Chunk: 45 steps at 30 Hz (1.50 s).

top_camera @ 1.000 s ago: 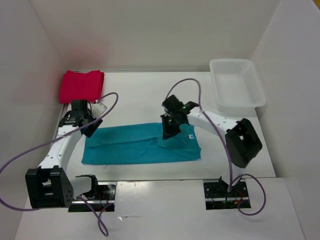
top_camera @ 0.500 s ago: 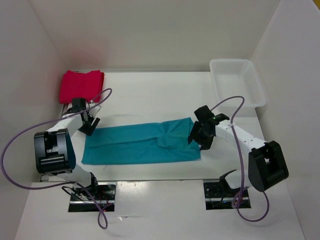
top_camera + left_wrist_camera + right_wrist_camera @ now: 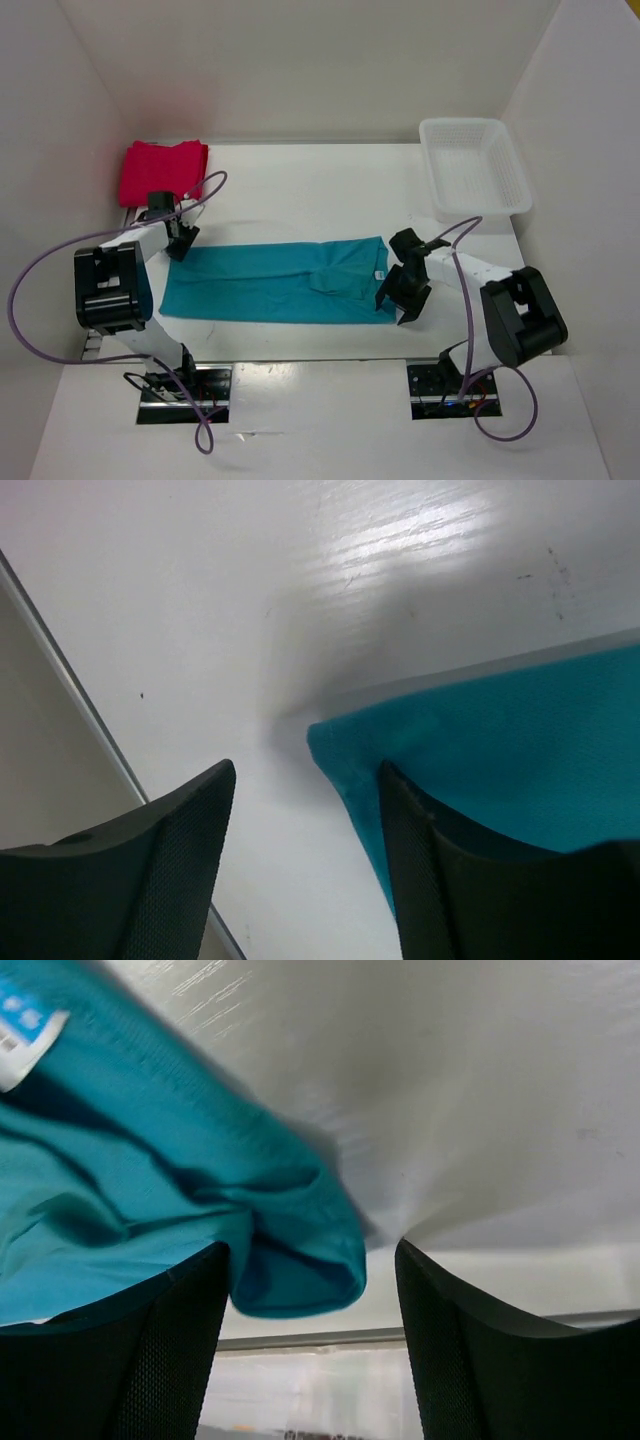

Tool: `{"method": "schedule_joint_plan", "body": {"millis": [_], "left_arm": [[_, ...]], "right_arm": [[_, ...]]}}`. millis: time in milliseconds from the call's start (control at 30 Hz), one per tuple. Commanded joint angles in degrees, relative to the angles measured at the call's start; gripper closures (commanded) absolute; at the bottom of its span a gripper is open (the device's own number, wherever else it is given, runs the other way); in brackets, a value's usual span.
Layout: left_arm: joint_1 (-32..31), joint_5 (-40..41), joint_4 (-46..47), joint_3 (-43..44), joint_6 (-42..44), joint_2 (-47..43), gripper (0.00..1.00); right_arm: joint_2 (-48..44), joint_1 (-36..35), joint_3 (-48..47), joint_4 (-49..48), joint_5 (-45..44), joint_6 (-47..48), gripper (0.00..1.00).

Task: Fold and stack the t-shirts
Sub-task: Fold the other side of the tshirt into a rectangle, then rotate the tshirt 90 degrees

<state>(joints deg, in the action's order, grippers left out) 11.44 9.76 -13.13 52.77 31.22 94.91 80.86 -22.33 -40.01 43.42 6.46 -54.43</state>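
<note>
Across the middle of the table (image 3: 300, 190), nearer its near edge, the teal t-shirt (image 3: 280, 283) lies flat as a long folded strip running left to right. At its far left corner the left end effector (image 3: 178, 240) hangs low with fingers apart, one over the cloth and the other over bare table. The right end effector (image 3: 398, 295) sits at the shirt's near right corner, fingers also apart, with a bunched fold of teal between them, not pinched. A folded red pile (image 3: 163, 170) occupies the far left corner of the table; a white basket (image 3: 480, 214) occupies the far right.
</note>
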Motion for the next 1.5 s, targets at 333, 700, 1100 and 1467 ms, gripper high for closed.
{"method": "schedule_joint_plan", "body": {"millis": [333,700,1100,1467], "left_arm": [[0.6,-2.5,-3.2,1.6,0.7,3.5,0.38],[1.6,-2.6,-12.7,0.8,3.0,-4.3,0.26],[3.4,-3.3,-22.6,1.9,0.6,-6.8,0.23],[-0.3,-5.8,-24.1,4.3,-3.0,-6.1,0.20]], "right_arm": [[13.8,3.4,-4.2,-8.4,2.5,7.0,1.00],[30.8,4.6,-37.9,-6.5,-9.1,17.1,1.00],[63.4,7.0,-90.7,6.2,-21.2,27.5,1.00],[68.4,9.2,-116.5,15.0,-29.0,30.3,0.03]]}}
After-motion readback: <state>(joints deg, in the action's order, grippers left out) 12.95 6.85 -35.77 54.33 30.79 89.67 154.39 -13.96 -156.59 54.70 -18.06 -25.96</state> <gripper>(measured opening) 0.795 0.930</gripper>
